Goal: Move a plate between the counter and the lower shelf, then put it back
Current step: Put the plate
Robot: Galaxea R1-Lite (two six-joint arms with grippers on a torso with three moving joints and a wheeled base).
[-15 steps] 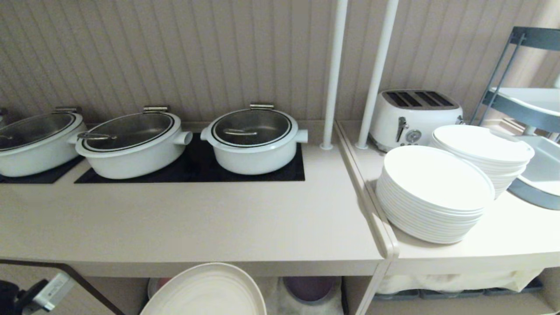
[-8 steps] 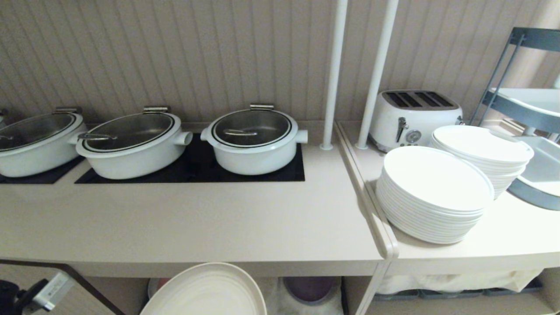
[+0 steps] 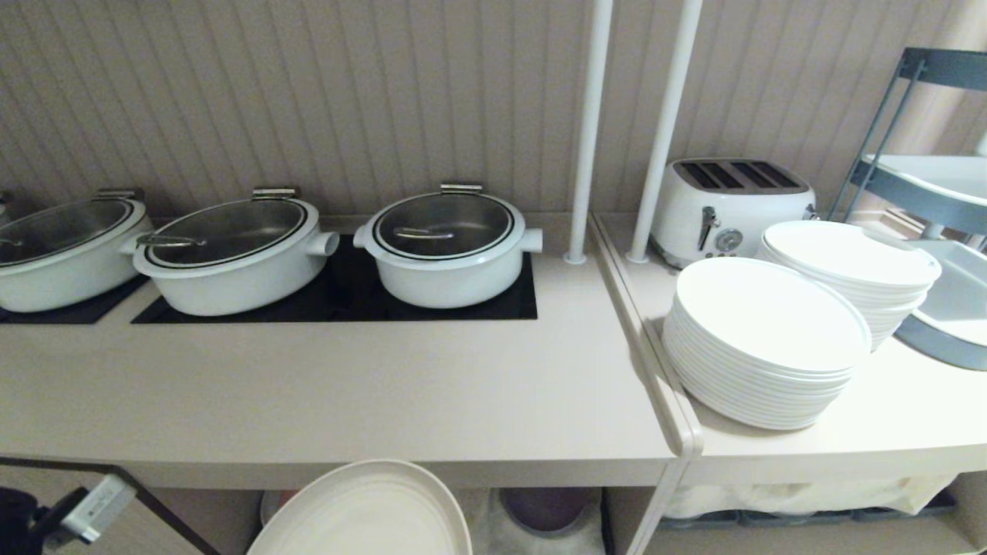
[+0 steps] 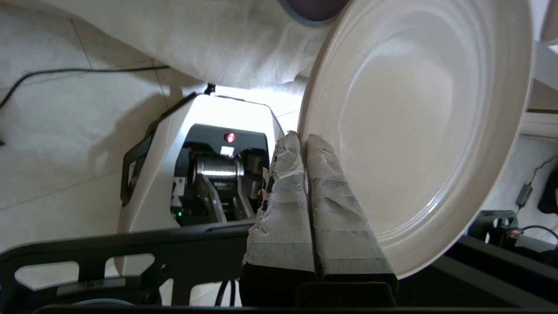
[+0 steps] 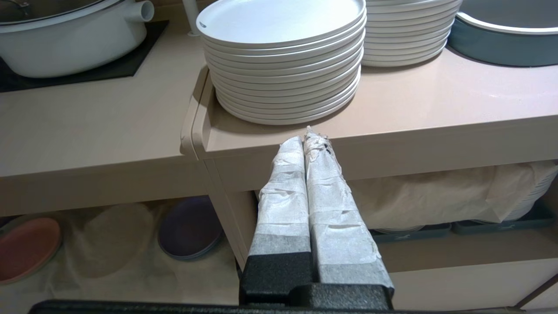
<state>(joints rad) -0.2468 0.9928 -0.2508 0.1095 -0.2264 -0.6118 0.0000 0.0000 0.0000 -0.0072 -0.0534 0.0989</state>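
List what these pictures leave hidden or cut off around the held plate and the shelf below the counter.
- Plate: head view, lower part cut by the bottom edge; left wrist view, upper rim cut by the top edge.
- Left tool: outside the head view; its grip shows only in the left wrist view.
- Lower shelf: head view, mostly hidden by the counter and plate.
- Purple plate: half hidden under the counter.

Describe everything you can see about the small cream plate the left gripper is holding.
The plate is round, glossy cream-beige, with faint concentric rings and a low raised rim, and looks empty. The left gripper is shut on its rim, holding it tilted just below the counter front edge, before the lower shelf and its white cloth. Only the taped fingers touch it.
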